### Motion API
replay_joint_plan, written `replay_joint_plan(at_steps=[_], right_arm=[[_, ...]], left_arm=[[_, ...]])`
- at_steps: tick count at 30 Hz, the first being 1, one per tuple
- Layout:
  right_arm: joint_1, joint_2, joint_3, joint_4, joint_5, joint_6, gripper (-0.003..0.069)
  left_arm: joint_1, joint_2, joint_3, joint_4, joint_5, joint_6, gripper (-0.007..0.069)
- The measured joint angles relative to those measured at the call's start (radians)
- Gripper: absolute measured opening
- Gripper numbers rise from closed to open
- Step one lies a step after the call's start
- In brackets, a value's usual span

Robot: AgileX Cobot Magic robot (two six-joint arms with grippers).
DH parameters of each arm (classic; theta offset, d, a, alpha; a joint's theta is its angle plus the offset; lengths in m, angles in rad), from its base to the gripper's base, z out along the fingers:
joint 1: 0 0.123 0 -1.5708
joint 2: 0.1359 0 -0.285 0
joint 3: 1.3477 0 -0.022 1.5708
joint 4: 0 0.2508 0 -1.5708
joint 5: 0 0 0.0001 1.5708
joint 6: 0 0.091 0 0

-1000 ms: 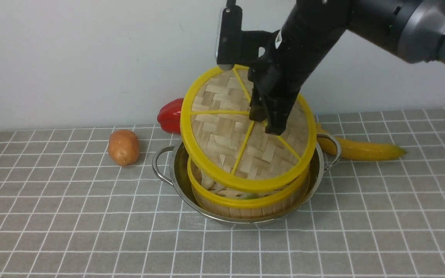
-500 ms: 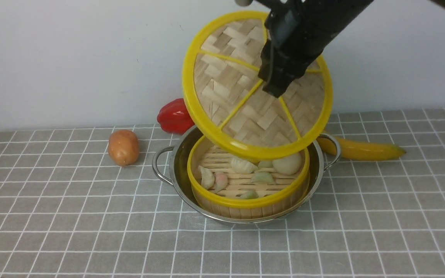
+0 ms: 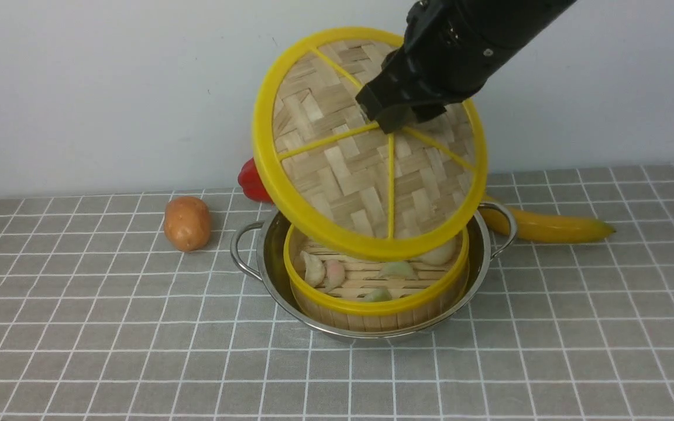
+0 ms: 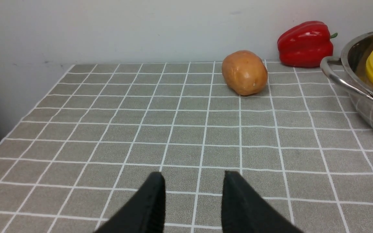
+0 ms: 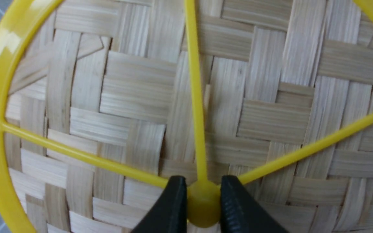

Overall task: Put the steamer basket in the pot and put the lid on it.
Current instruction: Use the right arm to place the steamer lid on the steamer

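**Lid in the air, basket already in: last step under way**

Step 1 looks done: basket (image 3: 372, 307) sits inside pot (image 3: 267, 257), mid-surface, nearer the back edge than the front. A few dumplings (image 3: 319, 270) lie on its slat floor.

Step 2 is in hand. R jaws are clamped on the lid's centre knob (image 5: 202, 204), one finger on each side, as the R wrist view shows plainly. Lid (image 3: 366, 169) hangs above the pot, steeply tilted, woven face toward the front edge and low rim over the back of the basket. Can't tell if that low rim touches the basket; it looks just clear.

L jaws are parted w/ nothing between them, low over bare surface (image 4: 108, 129) toward the left edge, well apart from the pot. They have no part in this step.

Next move, my read:
- Bring the lid level.
- Centre it over the basket's yellow rim.
- Lower till the rims meet all round, then let go of the knob.

Set down tilted, it would likely seat crooked or slide off into the pot. The knob is small, so the lid may swing on it.

Off-task items: potato (image 3: 186, 223) left of the pot, pepper (image 4: 304, 43) behind it at the back edge, banana (image 3: 547, 227) to its right.

Writing: no brand, label or text readable in any view.
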Motion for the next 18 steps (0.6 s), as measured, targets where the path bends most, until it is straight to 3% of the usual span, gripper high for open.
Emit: replay_joint_plan(at_steps=[18], right_arm=[[-0.001,-0.124,0.324,0.121,-0.001,0.048,0.0148]], left_arm=[[0.000,0.000,0.000,-0.001,0.000,0.000,0.0243]])
